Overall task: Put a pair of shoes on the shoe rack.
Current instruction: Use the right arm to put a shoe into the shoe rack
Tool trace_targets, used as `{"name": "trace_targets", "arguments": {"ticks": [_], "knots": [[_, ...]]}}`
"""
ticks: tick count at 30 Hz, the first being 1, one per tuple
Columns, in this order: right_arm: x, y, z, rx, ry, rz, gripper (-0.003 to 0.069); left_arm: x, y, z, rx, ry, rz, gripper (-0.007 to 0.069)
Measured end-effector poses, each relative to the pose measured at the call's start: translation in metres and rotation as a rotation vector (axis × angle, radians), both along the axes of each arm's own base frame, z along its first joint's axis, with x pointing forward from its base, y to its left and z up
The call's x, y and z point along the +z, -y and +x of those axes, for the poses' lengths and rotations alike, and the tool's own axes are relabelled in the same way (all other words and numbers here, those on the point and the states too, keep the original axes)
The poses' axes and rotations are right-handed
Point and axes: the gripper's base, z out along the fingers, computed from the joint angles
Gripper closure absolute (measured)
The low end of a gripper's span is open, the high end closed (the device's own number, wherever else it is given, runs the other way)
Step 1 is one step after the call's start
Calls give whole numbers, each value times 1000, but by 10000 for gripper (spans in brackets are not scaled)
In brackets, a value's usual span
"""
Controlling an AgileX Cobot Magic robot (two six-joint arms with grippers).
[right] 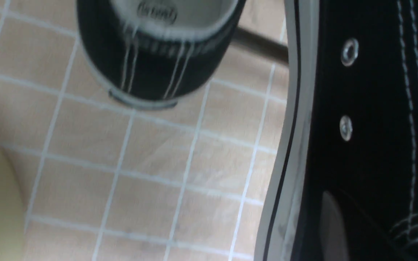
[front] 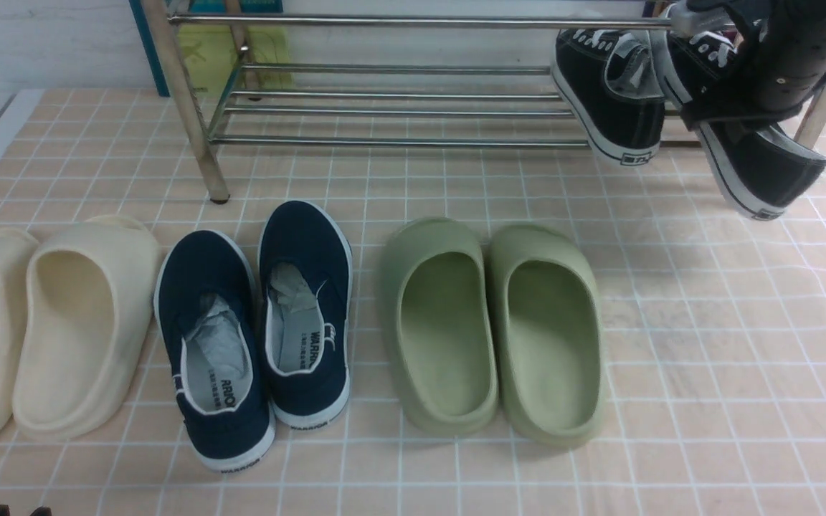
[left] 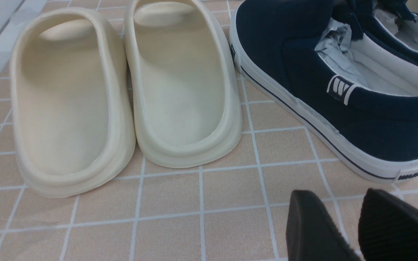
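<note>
The silver tube shoe rack (front: 384, 107) stands at the back. One black sneaker (front: 610, 100) rests on its right end, toe inward, with the heel hanging over the front bar; it also shows in the right wrist view (right: 158, 54). My right gripper (front: 743, 100) is shut on the second black sneaker (front: 764, 168) and holds it tilted, heel down, in the air at the rack's right end. In the right wrist view the sneaker's side (right: 368, 108) fills the right part of the frame against my gripper (right: 368, 232). My left gripper (left: 339, 197) is open and empty, low over the floor.
On the tiled mat in front of the rack stand cream slides (front: 62, 322), also in the left wrist view (left: 180, 83), navy slip-ons (front: 262, 322), also in that view (left: 332, 90), and green slides (front: 492, 322). The rack's right leg (front: 825, 100) is just behind the held sneaker.
</note>
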Motion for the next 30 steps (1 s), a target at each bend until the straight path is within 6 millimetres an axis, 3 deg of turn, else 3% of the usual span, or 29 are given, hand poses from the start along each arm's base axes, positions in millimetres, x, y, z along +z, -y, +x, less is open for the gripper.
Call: {"name": "trace_targets", "arguments": {"ticks": [11, 14, 17, 22, 23, 26, 30], "knots": [[-14, -5, 46, 5, 147, 24, 664, 0, 0, 0, 0, 0, 0, 385], [-28, -7, 53, -9, 148, 56, 659, 0, 0, 0, 0, 0, 0, 385], [-29, -7, 54, -20, 148, 70, 638, 0, 0, 0, 0, 0, 0, 385], [-29, -7, 57, -17, 178, 83, 477, 0, 0, 0, 0, 0, 0, 385], [-27, -7, 56, -18, 176, 90, 393, 0, 0, 0, 0, 0, 0, 385], [-15, -7, 50, -24, 168, 103, 257, 0, 0, 0, 0, 0, 0, 385], [12, -5, 35, -12, 156, 92, 181, 0, 0, 0, 0, 0, 0, 385]]}}
